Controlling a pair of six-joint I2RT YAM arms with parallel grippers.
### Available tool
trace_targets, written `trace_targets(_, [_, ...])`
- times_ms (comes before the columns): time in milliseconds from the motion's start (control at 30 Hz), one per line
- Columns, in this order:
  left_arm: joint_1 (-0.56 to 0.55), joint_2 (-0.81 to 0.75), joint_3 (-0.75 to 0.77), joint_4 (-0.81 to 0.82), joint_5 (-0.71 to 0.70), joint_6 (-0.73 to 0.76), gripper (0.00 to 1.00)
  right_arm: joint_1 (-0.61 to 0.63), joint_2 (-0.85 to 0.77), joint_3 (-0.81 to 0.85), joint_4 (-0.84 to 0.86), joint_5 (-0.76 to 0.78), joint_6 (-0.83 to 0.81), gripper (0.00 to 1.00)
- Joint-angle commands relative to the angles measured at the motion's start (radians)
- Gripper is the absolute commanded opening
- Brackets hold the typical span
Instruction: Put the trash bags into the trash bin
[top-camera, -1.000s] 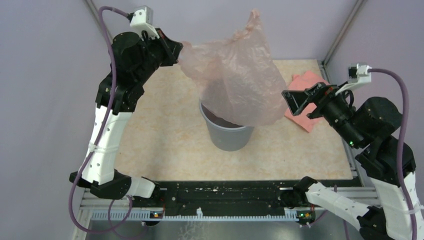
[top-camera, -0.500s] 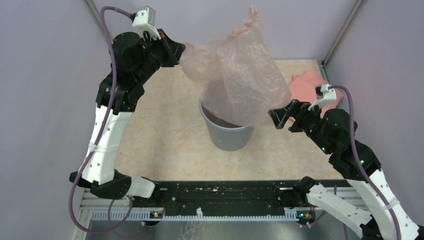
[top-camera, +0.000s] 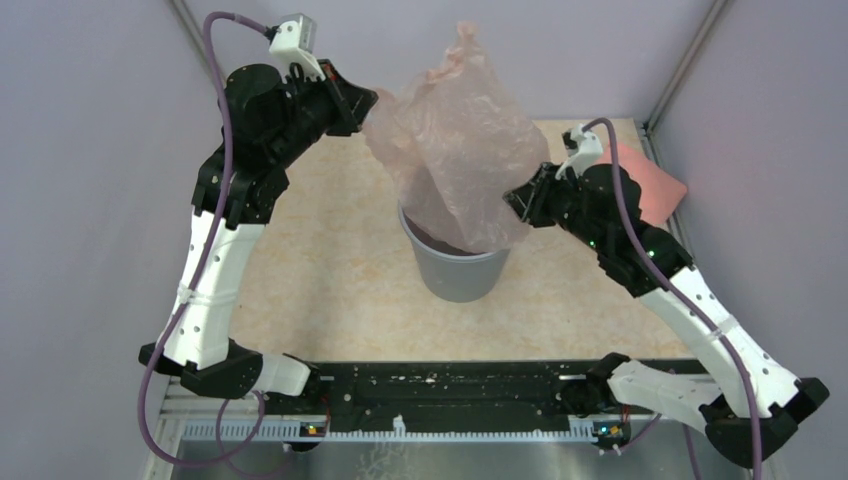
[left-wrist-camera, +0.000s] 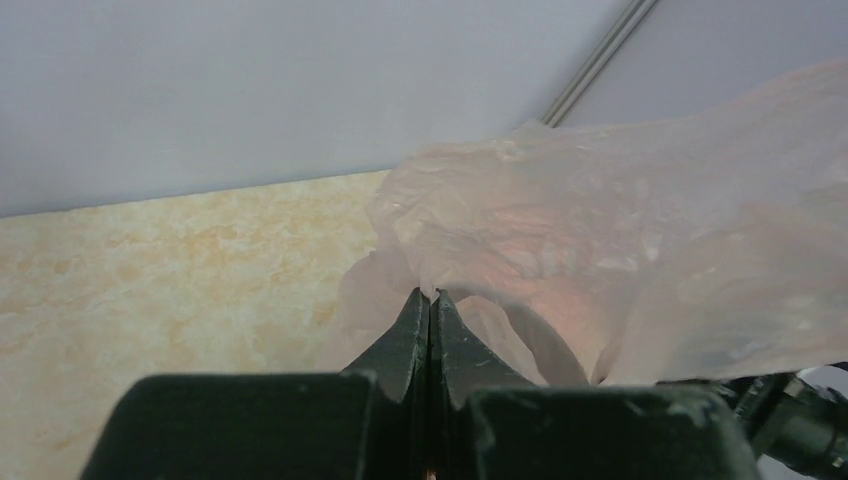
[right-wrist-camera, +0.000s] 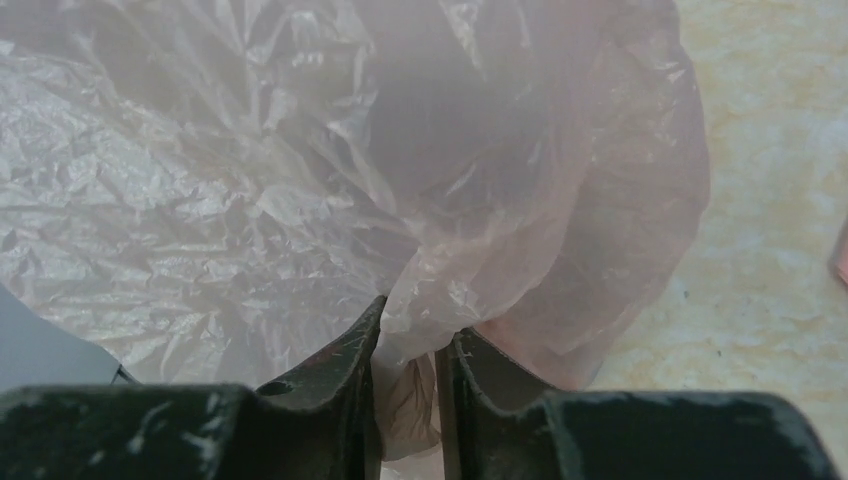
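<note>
bag (top-camera: 460, 150) drapes over the bin (top-camera: 460, 278), hiding most of its mouth; left jaws pinch its edge, right jaws clench a fold.

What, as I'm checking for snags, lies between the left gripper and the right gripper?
Only the pink trash bag, stretched from left gripper to right gripper above the grey bin; the top view shows it.

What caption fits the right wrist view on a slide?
The right gripper pinches a fold of the pink trash bag.
</note>
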Motion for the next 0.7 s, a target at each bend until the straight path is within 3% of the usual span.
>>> trace_targets(0, [0.004,-0.02,-0.006,0.05,0.055,-0.017,0.0,0.018,0.083,0.081,0.074,-0.118,-0.013,0.2])
trace_targets(233, [0.003,-0.019,-0.034,0.072,0.097,-0.039,0.0,0.095,0.217,0.096,0.093,-0.09,-0.027,0.18])
trace_targets(400, [0.003,-0.028,-0.063,0.088,0.109,-0.044,0.0,0.1,0.212,0.016,0.092,-0.028,-0.014,0.21])
trace_targets(667, [0.003,-0.032,-0.095,0.106,0.116,-0.044,0.0,0.1,0.101,0.027,0.019,0.01,-0.033,0.61])
